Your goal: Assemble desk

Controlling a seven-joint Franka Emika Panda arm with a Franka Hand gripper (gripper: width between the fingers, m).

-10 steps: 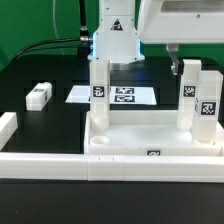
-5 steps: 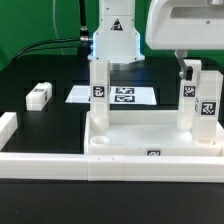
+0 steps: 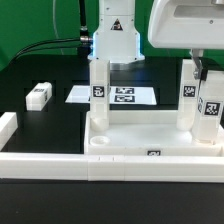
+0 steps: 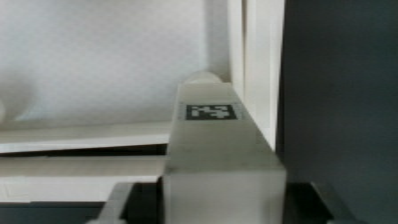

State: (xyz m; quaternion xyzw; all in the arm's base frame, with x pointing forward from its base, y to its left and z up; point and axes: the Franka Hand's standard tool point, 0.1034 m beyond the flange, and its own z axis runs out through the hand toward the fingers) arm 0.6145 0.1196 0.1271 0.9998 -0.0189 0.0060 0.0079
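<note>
A black table (image 3: pixel 50 125) holds the white tray-like desk tabletop (image 3: pixel 145 132), lying flat just behind a long white border rail (image 3: pixel 50 165). The white robot arm (image 3: pixel 115 30) stands at the back, behind the marker board (image 3: pixel 125 96). Three square white legs stand upright in the tabletop: a left leg (image 3: pixel 100 95) at the exterior view's left and a right-hand pair (image 3: pixel 190 100) close together. A loose leg (image 3: pixel 38 95) lies on the table, well apart. The gripper (image 3: pixel 198 68) straddles the top of one right-hand leg, the straddled leg (image 4: pixel 222 160). Its fingers pinch the leg. The leg looks stiff, light and smooth, probably slippery. It is best pinched on two opposite flat faces near the top.
</note>
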